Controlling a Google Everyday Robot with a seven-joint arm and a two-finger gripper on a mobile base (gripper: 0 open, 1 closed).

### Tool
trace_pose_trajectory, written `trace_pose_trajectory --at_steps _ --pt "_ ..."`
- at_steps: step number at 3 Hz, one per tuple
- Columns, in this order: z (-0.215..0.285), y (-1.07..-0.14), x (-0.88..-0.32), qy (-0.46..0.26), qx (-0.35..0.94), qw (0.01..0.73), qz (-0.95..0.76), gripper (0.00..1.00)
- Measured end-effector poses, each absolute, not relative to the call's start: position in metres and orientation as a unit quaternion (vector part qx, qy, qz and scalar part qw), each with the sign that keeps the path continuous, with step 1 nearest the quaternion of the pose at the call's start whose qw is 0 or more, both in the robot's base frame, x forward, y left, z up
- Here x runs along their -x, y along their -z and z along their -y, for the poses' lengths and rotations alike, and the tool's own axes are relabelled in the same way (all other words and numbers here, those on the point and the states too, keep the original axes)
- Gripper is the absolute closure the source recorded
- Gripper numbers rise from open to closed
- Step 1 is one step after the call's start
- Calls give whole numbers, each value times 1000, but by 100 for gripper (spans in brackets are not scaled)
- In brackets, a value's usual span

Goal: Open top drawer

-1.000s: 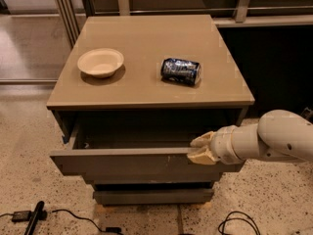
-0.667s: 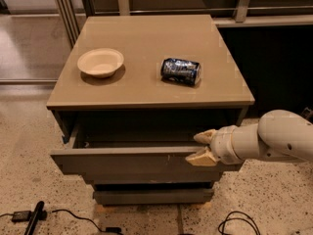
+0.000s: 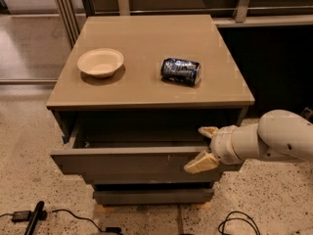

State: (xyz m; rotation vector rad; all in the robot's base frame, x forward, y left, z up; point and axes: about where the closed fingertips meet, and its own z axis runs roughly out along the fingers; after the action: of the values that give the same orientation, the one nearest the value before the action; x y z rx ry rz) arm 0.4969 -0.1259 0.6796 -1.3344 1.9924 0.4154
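At the right end of the top drawer (image 3: 129, 163), the gripper (image 3: 204, 147) is held with its fingers (image 3: 199, 163) spread well apart. One finger is seen above and behind the front panel's upper edge, the other in front of the panel. Nothing is clamped, and whether either finger touches the panel cannot be told. The drawer is pulled partly out of the cabinet (image 3: 146, 89), and its dark grey inside is exposed. The white arm (image 3: 276, 138) is extended in from the right. On the cabinet top a pale bowl (image 3: 100, 62) is set at the left, and a dark can (image 3: 181, 71) is laid on its side well apart at the right.
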Motion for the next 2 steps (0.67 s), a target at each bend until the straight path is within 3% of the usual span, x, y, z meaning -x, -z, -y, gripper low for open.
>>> trace_pose_trajectory --at_steps 2 --pt "126 -680 -497 -160 514 347 -768 71"
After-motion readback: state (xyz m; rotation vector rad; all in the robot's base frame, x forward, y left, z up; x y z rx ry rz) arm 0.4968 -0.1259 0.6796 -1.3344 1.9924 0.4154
